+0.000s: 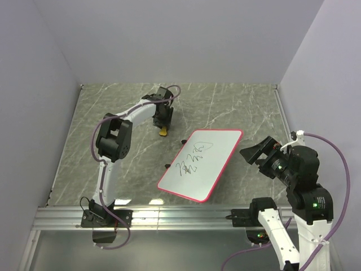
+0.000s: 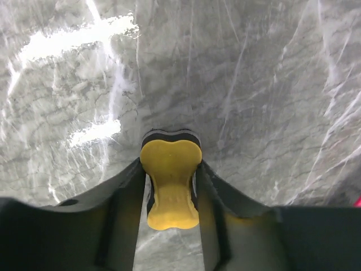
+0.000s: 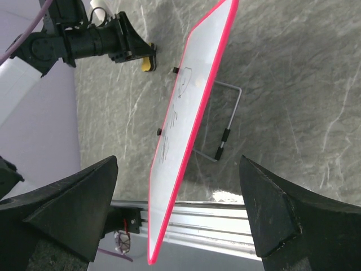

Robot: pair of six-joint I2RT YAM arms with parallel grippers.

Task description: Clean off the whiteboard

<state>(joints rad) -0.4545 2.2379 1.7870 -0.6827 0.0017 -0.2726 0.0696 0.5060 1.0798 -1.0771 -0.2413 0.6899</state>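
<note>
Left wrist view: left gripper (image 2: 170,165) closing on one eraser (image 2: 169,189), yellow, bone-shaped, dark-backed, over glossy grey marbled table (image 1: 254,107). Mid-table, between both arms, one whiteboard (image 1: 217,161): flat, pink-rimmed, round-cornered, scribbled, tilted on one wire stand (image 3: 225,118). Right gripper (image 3: 178,161) spread wide, empty.

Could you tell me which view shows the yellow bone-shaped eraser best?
The left wrist view: the yellow bone-shaped eraser fills the centre between the fingers of the left gripper. The top and right wrist views show only a small yellow tip at that gripper.
</note>
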